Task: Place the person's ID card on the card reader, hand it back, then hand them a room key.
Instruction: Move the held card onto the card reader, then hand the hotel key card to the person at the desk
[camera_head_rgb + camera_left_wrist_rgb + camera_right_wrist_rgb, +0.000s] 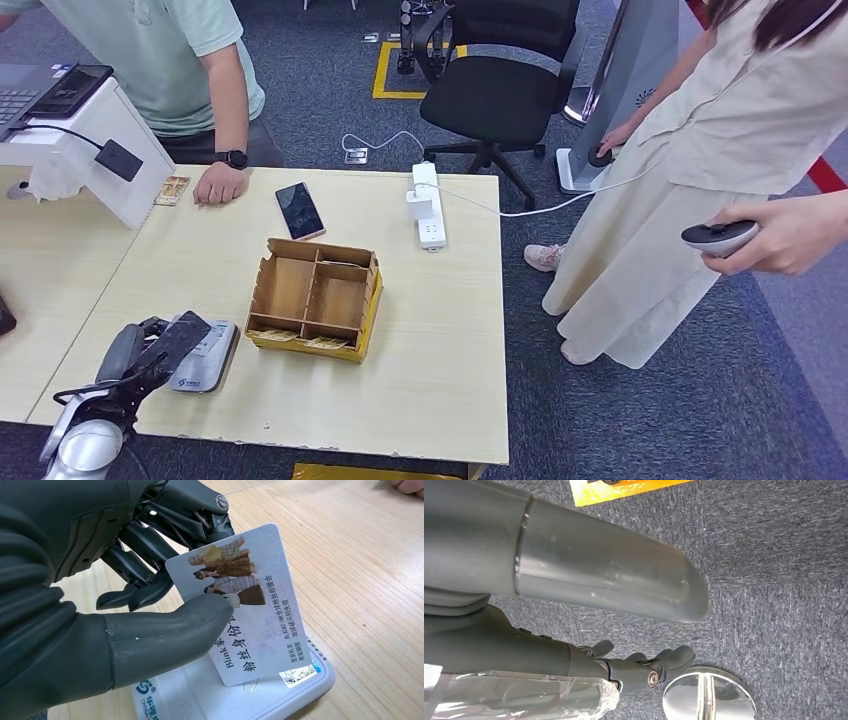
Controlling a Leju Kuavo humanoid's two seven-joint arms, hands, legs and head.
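Left hand (100, 610) fingers (170, 630) clamp the ID card (250, 615), hiding much of the card reader (310, 685).

Grey-blue carpet (680, 400) with a yellow floor marking (385, 75), black office chair (500, 85) behind a light wood table (440, 340), white power strip (429, 205) on it, white stand (80, 150) at its left.

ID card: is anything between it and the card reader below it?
Nothing visible. The left hand pinches the ID card tilted directly over the white card reader, its lower edge at or just above the reader's top, with no object between them.
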